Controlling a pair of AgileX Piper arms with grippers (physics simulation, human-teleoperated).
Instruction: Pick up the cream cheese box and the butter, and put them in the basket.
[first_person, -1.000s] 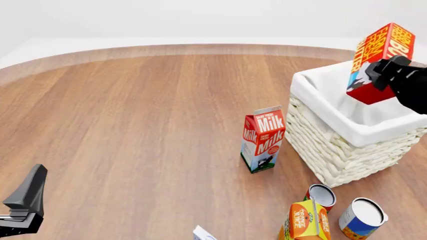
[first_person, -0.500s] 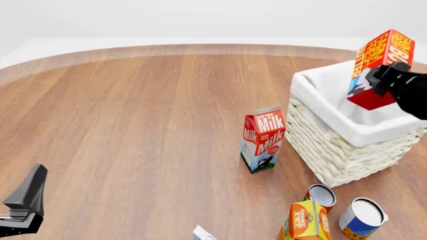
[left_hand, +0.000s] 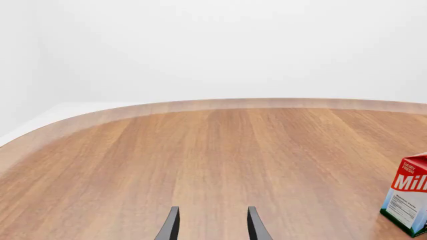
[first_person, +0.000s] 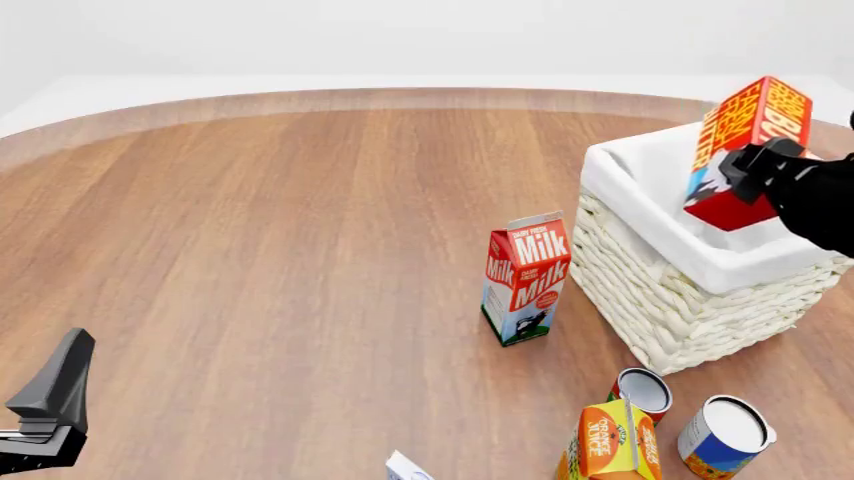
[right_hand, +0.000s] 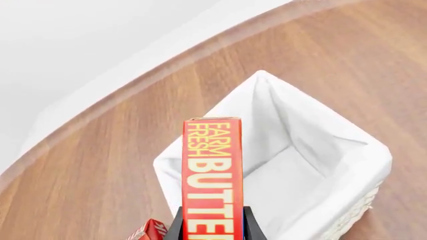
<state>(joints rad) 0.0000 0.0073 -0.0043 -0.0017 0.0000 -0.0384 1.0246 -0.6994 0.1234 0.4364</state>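
Note:
The butter is a red and orange carton held tilted in my right gripper, which is shut on its lower part, above the white wicker basket. In the right wrist view the butter stands between the fingers, over the basket's white liner. Only a corner of the cream cheese box shows at the front edge of the front view. My left gripper is at the front left, far from everything; the left wrist view shows it open and empty.
A red Milk carton stands just left of the basket and also shows in the left wrist view. An orange juice carton and two cans stand in front of the basket.
My right gripper has carried the butter a little left and down, closer over the basket's opening. The left arm has not moved.

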